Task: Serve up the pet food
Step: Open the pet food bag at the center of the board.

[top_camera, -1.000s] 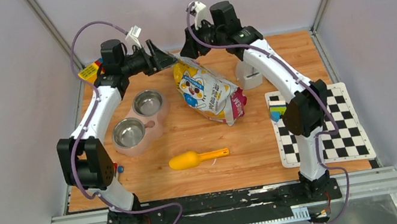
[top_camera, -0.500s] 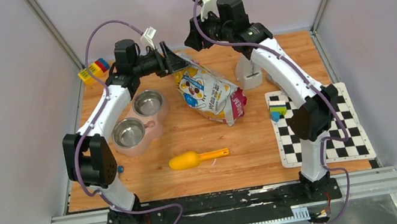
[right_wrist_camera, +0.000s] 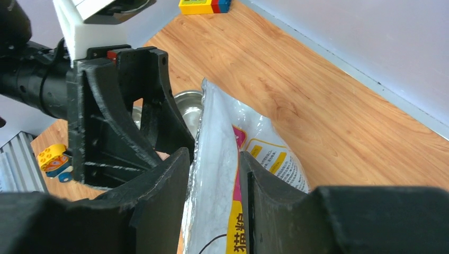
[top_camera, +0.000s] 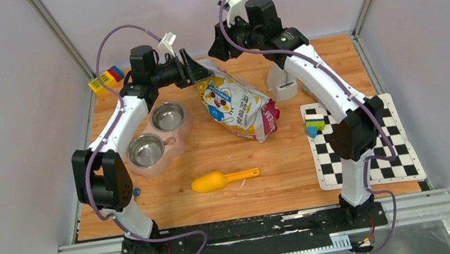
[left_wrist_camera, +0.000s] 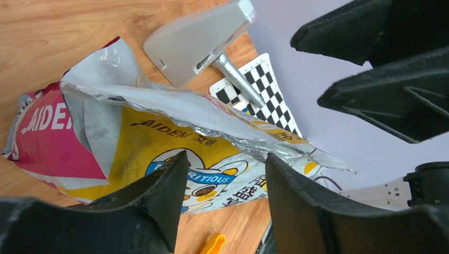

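The yellow-and-white pet food bag [top_camera: 235,101] lies tilted on the wooden table, its opened silver-lined top raised toward the back. No kibble shows. My left gripper [top_camera: 202,70] is open right at the left of the bag's top; in its wrist view the bag [left_wrist_camera: 159,137] lies beyond the spread fingers [left_wrist_camera: 225,159]. My right gripper [top_camera: 217,49] hangs just above the bag's top edge, jaws a little apart. In the right wrist view the bag's edge [right_wrist_camera: 222,132] shows between the fingers [right_wrist_camera: 214,153], apparently beyond them. The left wrist view shows the right fingers [left_wrist_camera: 370,100] free of the bag.
A pink double steel bowl [top_camera: 176,139] stands left of the bag. A yellow scoop [top_camera: 217,181] lies in front of the bag. A grey scoop-like tool [top_camera: 280,83] lies right of the bag. A checkered mat [top_camera: 377,143] with blocks [top_camera: 314,124] lies at the right. Toy bricks [top_camera: 107,77] sit at the back left.
My left gripper has moved right, up to the bag's top. My right gripper has risen slightly and shifted right. The bag has stayed put.
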Available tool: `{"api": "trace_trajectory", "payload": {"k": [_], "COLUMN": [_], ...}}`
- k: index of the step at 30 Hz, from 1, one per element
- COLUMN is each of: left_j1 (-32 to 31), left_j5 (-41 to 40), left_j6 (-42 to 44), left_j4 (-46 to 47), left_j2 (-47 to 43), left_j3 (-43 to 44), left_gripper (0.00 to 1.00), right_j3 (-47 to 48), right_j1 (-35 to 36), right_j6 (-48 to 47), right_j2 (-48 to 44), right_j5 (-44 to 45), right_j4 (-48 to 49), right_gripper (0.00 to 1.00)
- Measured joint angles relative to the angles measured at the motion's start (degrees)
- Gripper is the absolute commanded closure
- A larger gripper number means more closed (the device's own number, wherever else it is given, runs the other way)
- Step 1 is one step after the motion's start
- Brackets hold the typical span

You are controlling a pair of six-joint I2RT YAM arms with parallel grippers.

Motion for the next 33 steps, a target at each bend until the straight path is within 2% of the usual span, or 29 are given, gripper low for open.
{"api": "trace_trajectory", "payload": {"k": [4,11,17,21,33], "left_j1": [0.00,0.00,0.00,0.00,0.00], "left_j5": [-0.11,-0.39,-0.07,0.59,2.82], "left_j6": [0.24,0.31,-0.44,-1.68,-4.57], "left_j4": [-0.35,-0.46,-0.20,0.96,3.76], "left_j2": [0.55,0.70,0.79,1.05,2.49], "left_j3": [0.00,0.00,0.00,0.00,0.00], "left_gripper": [0.46,0.44,0.41,0.41,0.48], "right_j3": [-0.87,-3.10,-7.74,-8.57,-8.07], "right_j1": [0.22,0.87,1.29,1.64,5.84], "right_j6": [-0.02,-1.33,-5.40,-8.28,-15.61], "right_j2": [-0.33,-1.79,-5.68,-7.04,-5.90], "right_j5": [-0.96,-1.77,-1.53,-1.36,3.69], "right_j4": [-0.04,-0.11,-0.33,-1.14,-4.90], "right_gripper": [0.60,0.62,0.70,0.71,0.72]}}
